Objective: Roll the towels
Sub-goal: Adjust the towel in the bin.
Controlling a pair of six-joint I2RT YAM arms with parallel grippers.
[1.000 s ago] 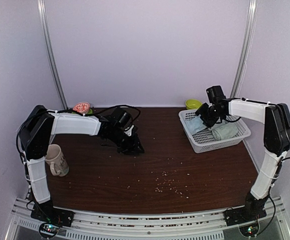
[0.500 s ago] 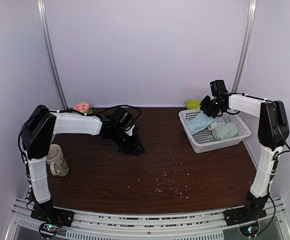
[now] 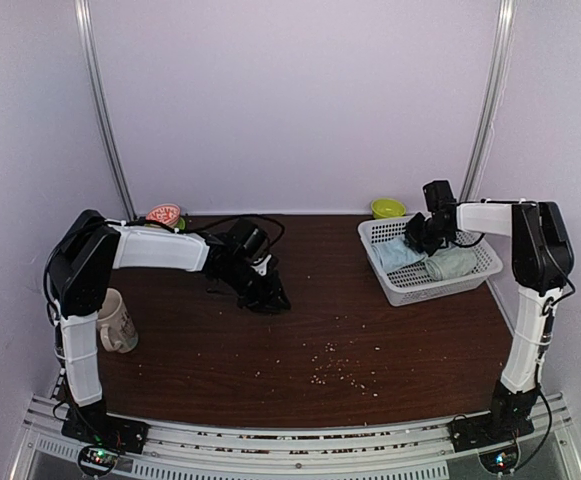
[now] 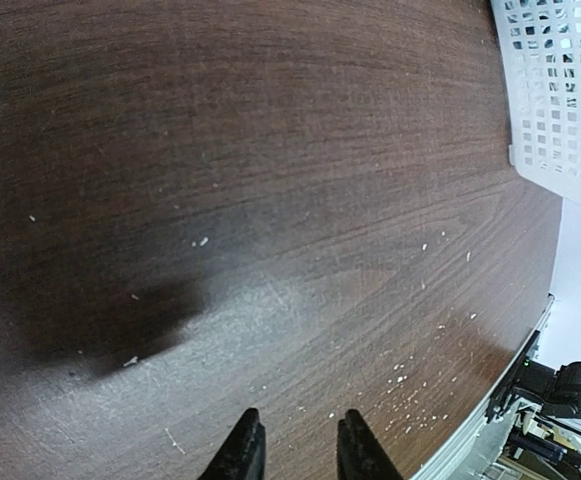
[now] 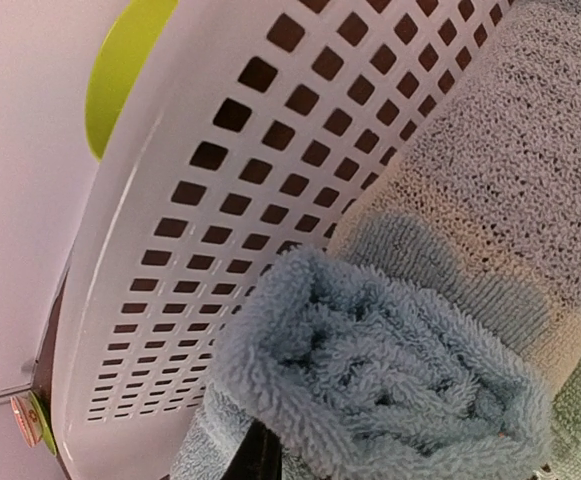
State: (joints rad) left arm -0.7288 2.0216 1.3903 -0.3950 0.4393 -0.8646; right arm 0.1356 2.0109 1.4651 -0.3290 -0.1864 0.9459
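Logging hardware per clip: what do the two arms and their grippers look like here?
The left arm and right arm match: white shells on the links, black joints. A black cable loops by the left wrist. The left gripper has two slim black fingers; the right gripper is black too.

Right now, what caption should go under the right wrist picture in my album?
A fluffy blue towel bunched up inside the white basket, a green bowl peeking behind its wall.

Right gripper [image 3: 417,238] has closed on the blue towel [image 5: 370,370].
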